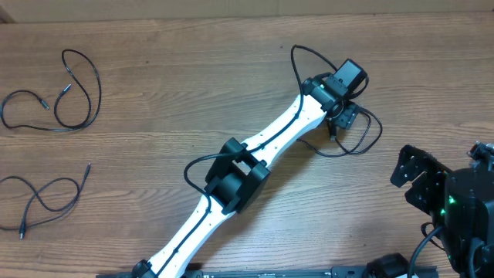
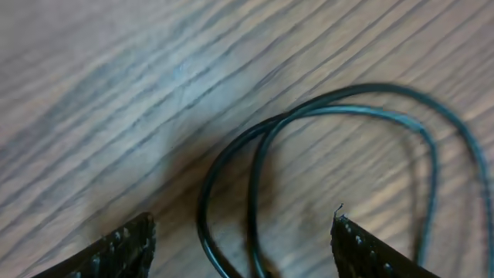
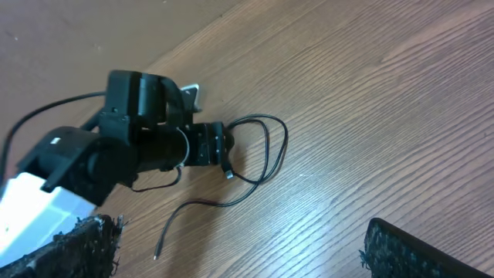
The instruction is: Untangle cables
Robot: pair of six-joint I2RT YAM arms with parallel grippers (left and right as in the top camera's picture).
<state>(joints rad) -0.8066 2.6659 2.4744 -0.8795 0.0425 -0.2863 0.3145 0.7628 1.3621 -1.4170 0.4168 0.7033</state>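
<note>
Left wrist view, left fingers (image 2: 127, 247): spread, one tip in each lower corner, pinching nothing.
Between the tips: two strands of the near cable (image 2: 252, 177), side by side on the counter (image 2: 116, 77), untouched, curving up and rightward into a loop.
Right wrist view, right fingers (image 3: 417, 247): spread wide, empty, above bare wood at the bottom edge.
Ahead of the right fingers: black wrist of the left arm (image 3: 147, 147), with the near cable looped just beside it and one loose end trailing toward the lower left.
Overhead view, left arm: stretched on a diagonal from the bottom edge toward the upper right, with its tips directly over the near cable's loop.
Right arm (image 1: 455, 201): tucked into the lower right corner, apart from the loop.
Upper-left cable (image 1: 99, 93): one loose open loop at the far left, lying separate, well apart from both arms.
Lower-left cable (image 1: 42, 202): below the upper-left one, apart from it, loosely curled with several crossings and both ends free.
</note>
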